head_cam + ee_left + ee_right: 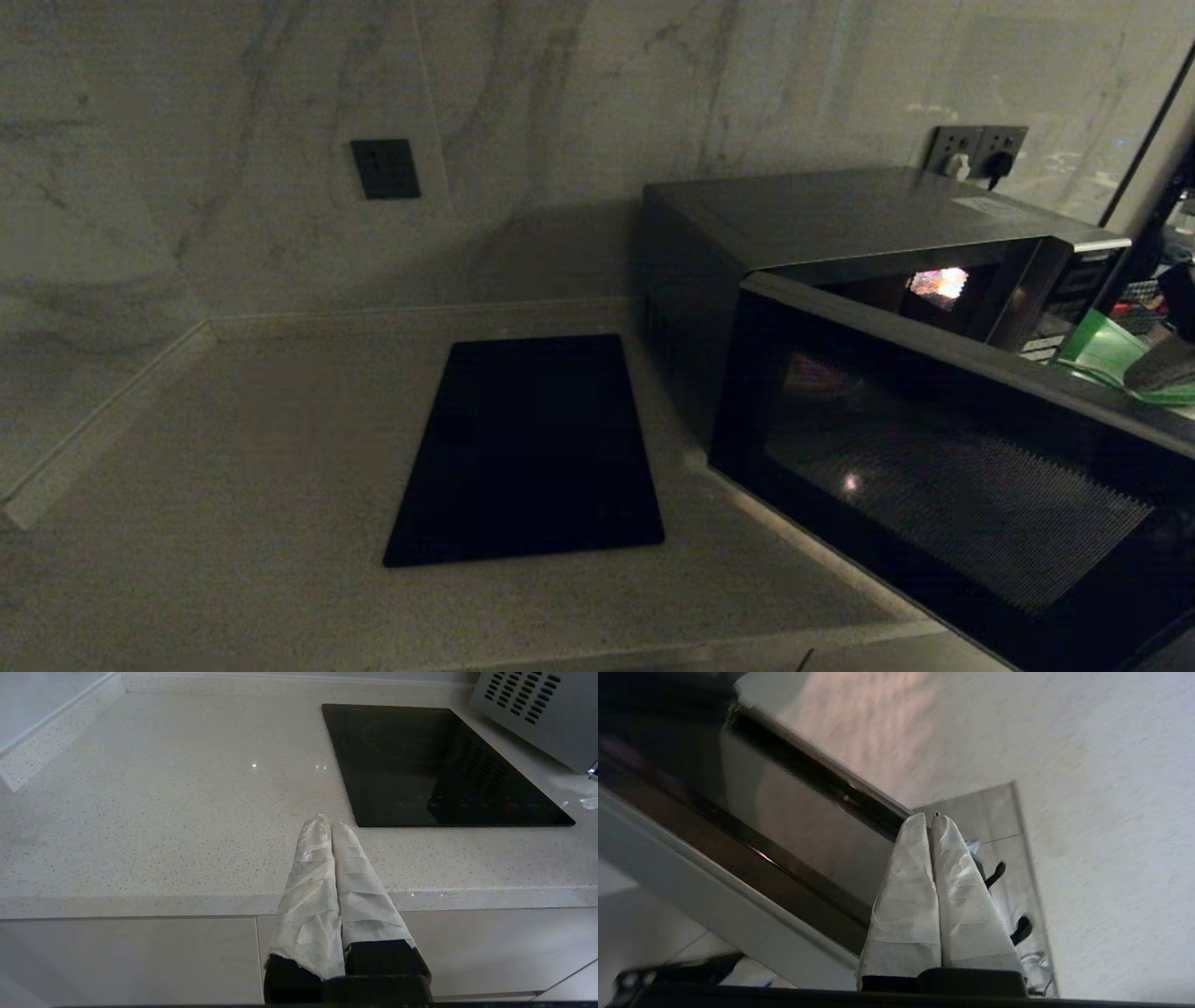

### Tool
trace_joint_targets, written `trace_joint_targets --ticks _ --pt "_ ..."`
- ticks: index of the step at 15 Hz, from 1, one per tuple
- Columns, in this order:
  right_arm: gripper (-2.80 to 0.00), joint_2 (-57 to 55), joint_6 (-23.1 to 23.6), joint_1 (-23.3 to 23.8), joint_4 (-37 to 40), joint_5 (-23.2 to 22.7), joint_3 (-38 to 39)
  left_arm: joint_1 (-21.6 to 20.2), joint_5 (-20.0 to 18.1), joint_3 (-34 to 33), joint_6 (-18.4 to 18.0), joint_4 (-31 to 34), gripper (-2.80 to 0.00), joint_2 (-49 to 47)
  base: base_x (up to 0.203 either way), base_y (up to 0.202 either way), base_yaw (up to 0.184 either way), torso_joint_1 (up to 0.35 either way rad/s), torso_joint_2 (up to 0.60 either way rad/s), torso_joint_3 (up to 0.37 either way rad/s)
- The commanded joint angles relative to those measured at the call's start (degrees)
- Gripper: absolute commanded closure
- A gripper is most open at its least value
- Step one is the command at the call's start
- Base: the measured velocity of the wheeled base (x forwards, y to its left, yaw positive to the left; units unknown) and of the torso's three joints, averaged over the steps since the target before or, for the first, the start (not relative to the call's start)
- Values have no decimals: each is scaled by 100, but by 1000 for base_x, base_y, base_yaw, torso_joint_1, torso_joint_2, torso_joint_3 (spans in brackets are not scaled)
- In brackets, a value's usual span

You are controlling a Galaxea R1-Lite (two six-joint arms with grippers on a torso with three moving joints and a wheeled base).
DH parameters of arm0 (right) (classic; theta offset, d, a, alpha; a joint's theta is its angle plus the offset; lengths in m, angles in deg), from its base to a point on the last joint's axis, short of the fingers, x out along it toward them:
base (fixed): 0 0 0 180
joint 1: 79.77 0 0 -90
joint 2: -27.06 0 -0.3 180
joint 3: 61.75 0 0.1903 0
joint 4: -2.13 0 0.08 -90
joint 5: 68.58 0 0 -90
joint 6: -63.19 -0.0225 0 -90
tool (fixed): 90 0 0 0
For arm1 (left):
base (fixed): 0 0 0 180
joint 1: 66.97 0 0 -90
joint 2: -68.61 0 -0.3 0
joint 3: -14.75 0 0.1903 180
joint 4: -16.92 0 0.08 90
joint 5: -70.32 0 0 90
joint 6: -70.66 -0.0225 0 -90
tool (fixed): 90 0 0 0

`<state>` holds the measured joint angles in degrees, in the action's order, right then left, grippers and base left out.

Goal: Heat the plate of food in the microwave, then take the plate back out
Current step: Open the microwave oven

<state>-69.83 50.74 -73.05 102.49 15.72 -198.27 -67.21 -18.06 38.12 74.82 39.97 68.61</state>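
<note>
The microwave (840, 210) stands at the right of the counter, its dark glass door (934, 485) swung part-way open toward me. Inside I see only darkness and one bright patch; the plate of food is hidden or out of view. My right gripper (927, 817) is shut and empty. It is held beside the microwave's silver-and-black casing (784, 826) and points down at the counter. My left gripper (327, 822) is shut and empty, low at the counter's front edge, just left of the black cooktop's near corner.
A flat black cooktop (527, 448) lies on the pale counter (233, 485) left of the microwave. A green board (1106, 350) shows behind the door at the far right. Wall sockets (976, 149) with plugs sit behind the microwave. A low ledge (103, 420) bounds the counter's left.
</note>
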Motion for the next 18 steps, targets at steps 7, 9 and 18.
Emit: trace_joint_targets --ticks 7,9,18 --pt "0 282 293 -1066 1028 -387 3 -2 5 0 -2 -3 0 -9 0 0 0 0 0 0" --pt "0 328 263 -1450 1063 -391 4 -2 5 0 2 -3 0 -9 0 0 0 0 0 0" --pt "0 499 262 -1962 1067 -879 4 -2 5 0 6 -3 0 -9 0 0 0 0 0 0"
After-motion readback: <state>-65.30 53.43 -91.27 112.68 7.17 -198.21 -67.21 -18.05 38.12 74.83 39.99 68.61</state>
